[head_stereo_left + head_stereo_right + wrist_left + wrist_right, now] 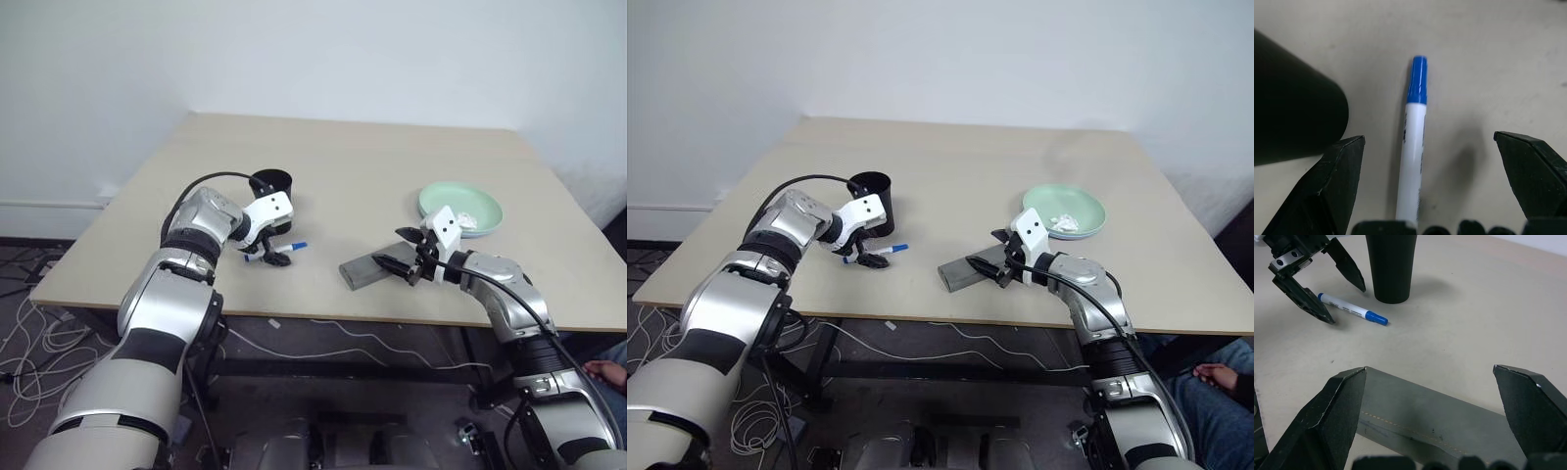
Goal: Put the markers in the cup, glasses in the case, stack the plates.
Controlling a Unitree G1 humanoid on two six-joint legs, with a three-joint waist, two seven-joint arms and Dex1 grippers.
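Beige tabletop (372,186): white blue-capped marker (277,252) lay at 6 o'clock of tall black cup (271,186). My left gripper (272,257) straddled it, jaws wide; I should centre mid-barrel before closing.

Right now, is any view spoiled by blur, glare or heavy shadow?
Left wrist view: the marker reads sharp, with a soft shadow beside it and no glare. Right wrist view: the cup throws a faint shadow and the case shows its stitching. Head views: even light, no glare on the table.
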